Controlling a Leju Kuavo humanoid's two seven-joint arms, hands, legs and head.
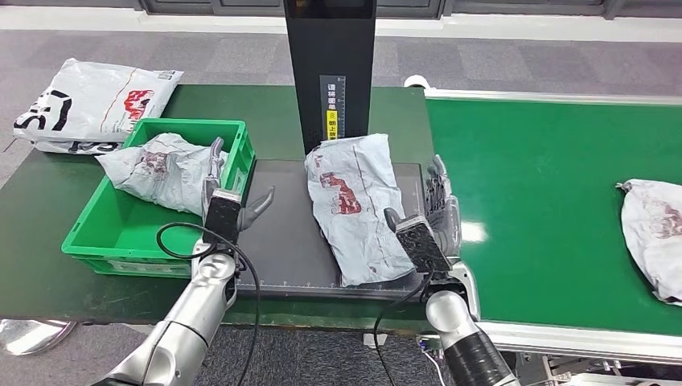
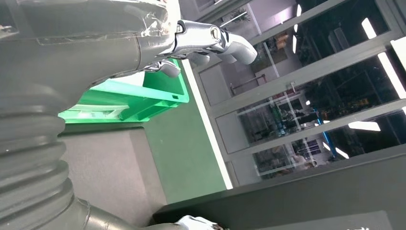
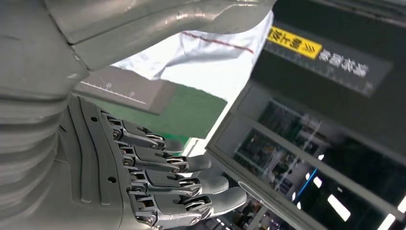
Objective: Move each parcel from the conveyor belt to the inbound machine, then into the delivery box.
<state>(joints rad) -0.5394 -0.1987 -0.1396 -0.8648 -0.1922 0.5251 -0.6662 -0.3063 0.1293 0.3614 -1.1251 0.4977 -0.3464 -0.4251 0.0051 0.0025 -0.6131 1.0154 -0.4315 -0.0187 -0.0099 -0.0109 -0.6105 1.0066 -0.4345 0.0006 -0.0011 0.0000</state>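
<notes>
Dark scanner plate [image 1: 281,233] carries the parcel [image 1: 358,205], just inside your right hand [image 1: 430,221], fingers spread, holding nothing. Left hand [image 1: 229,201] likewise released; scoop with the left alone toward green box [image 1: 96,241].

One parcel [image 1: 354,205] lay on the machine's platform [image 1: 285,233], just left of the right hand [image 1: 430,221] and right of the left hand [image 1: 229,197]. The crate [image 1: 112,233] sat left of the left hand with another parcel [image 1: 157,169] in it. A third parcel [image 1: 653,237] lay on the belt [image 1: 547,201], well right of the right hand.
</notes>
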